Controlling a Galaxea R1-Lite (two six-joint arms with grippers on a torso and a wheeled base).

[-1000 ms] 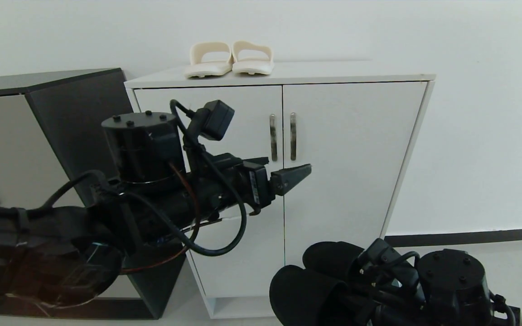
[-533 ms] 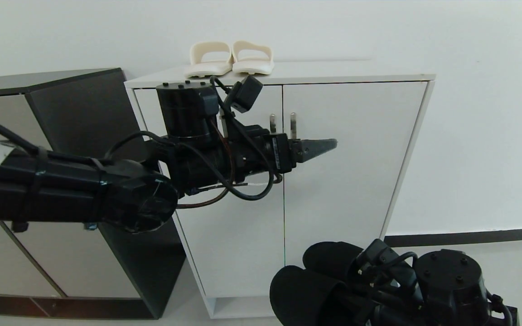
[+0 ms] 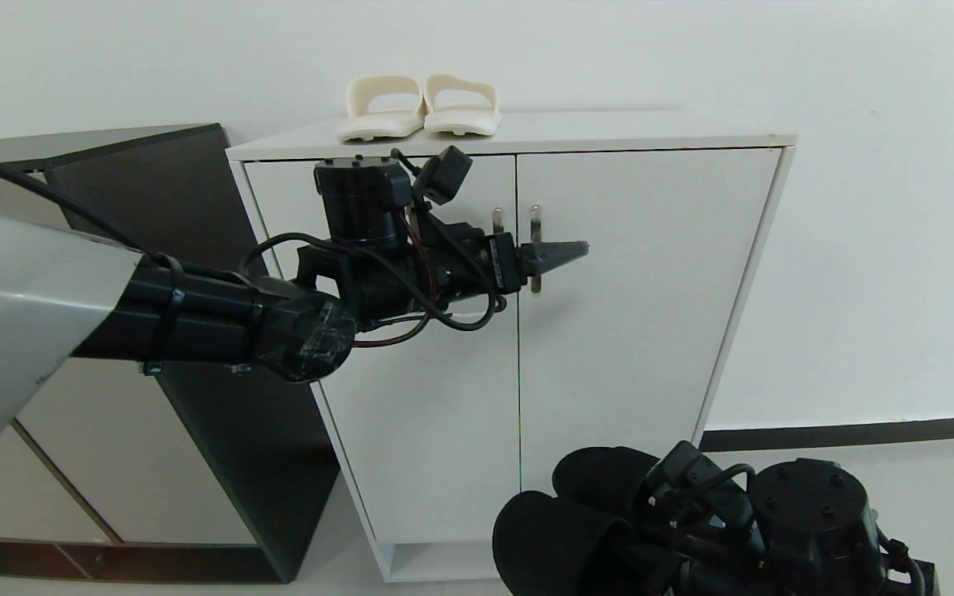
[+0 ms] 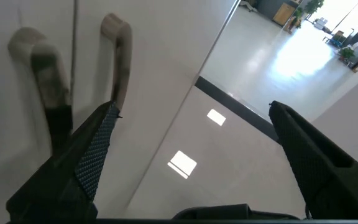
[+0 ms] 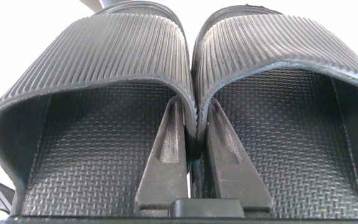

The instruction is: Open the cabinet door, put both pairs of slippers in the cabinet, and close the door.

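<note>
In the head view, the left gripper (image 3: pixel 566 250) hovered with its tips at the handle (image 3: pixel 535 248) of the shut cabinet door (image 3: pixel 634 314), with cream slippers (image 3: pixel 419 106) on the cabinet top (image 3: pixel 609 124) above them and black slippers (image 3: pixel 585 513) well below. In the left wrist view, its fingers (image 4: pixel 95 152) stood apart, one tip just beside that handle (image 4: pixel 120 56). In the right wrist view, the right gripper (image 5: pixel 194 106) had its fingers (image 5: pixel 166 155) clamped on the black slippers' (image 5: pixel 104 74) meeting straps.

White cabinet (image 3: pixel 651 314), grey metal handles (image 3: pixel 535 223). Cream slippers (image 3: pixel 462 122), plain. Black slippers (image 5: pixel 123 68), straps ribbed, insoles stamped in a fine diamond grid.
</note>
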